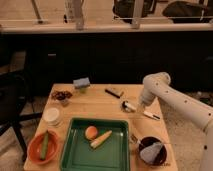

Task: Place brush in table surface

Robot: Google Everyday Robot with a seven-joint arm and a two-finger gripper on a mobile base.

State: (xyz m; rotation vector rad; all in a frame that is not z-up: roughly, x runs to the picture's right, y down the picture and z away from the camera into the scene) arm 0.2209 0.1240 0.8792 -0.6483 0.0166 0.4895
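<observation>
The brush (140, 110) lies flat on the table surface (100, 106) at its right side. Its dark round head (127, 105) points left and its dark handle tip points towards the right edge. My gripper (142, 104) hangs from the white arm (172, 97) near the brush handle. I cannot tell if it touches the brush.
A green tray (75, 150) at the front holds an orange (90, 132) and a yellow piece (101, 139). A dark brown block (114, 92), blue sponge (81, 82), small bowl (61, 95), white jar (52, 116), orange bowl (42, 148) and dark bowl (151, 151) stand around.
</observation>
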